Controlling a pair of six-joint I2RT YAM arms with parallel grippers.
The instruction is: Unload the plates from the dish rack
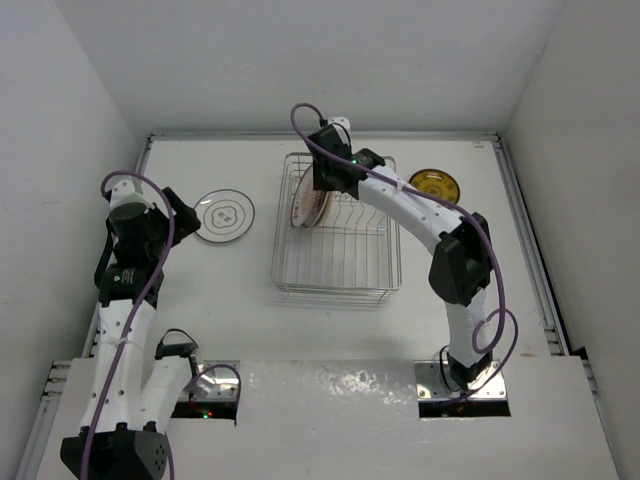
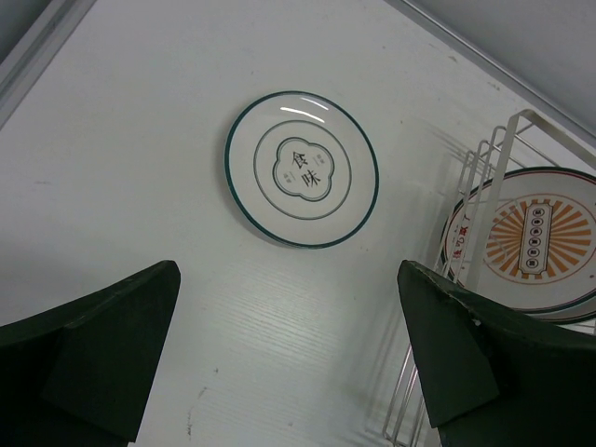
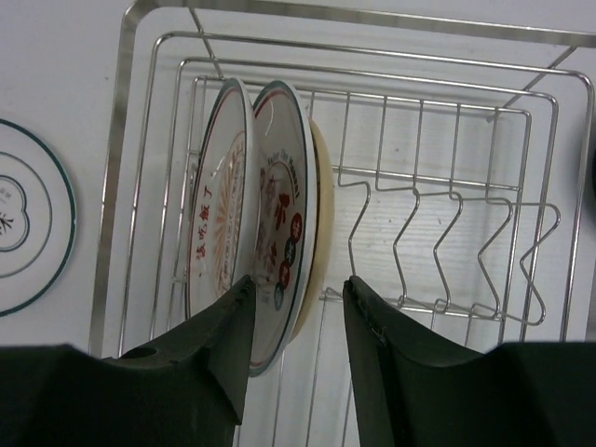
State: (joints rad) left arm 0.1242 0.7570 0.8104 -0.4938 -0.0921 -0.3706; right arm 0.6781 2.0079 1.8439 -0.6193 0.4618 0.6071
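The silver wire dish rack stands mid-table. Three plates stand upright at its far left end: a white sunburst plate, a white plate with red characters and a cream plate behind it. My right gripper is open; its fingers straddle the rims of the red-character and cream plates without closing on them. A white plate with grey-teal rings lies flat on the table left of the rack. My left gripper is open and empty just short of it. A yellow-orange plate lies right of the rack.
The rack's empty zigzag divider prongs fill its right part. The rack's corner and the sunburst plate show at the right of the left wrist view. White walls enclose the table on three sides.
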